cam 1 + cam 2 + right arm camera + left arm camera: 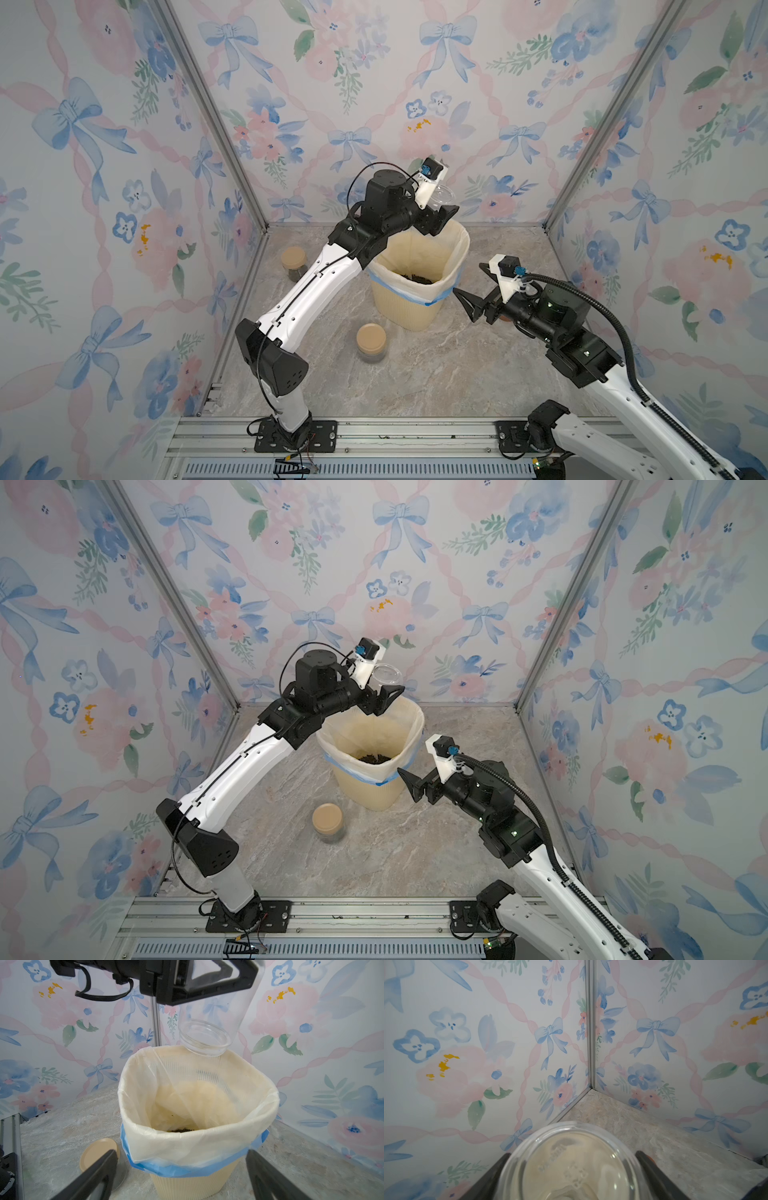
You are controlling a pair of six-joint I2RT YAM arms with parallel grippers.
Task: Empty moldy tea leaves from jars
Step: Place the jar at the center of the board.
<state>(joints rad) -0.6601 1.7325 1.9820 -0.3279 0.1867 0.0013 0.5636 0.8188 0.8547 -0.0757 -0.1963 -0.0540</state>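
Note:
My left gripper (440,204) (384,683) (573,1155) is shut on a clear lidless jar (443,194) (387,674) (571,1167) (209,1028). The jar is tipped mouth-down above the far rim of the cream bin (457,249) (415,729) (187,1184) and looks empty. Moldy tea leaves (417,277) (374,757) (180,1130) lie in a dark heap at the bottom of the liner. My right gripper (471,286) (415,766) (181,1153) stands open beside the bin's right wall, holding nothing.
A tan-lidded jar (371,338) (327,818) (99,1153) stands in front of the bin to its left. Another tan-lidded jar (294,262) with dark leaves inside stands by the left wall, behind my left arm. Flowered walls enclose three sides.

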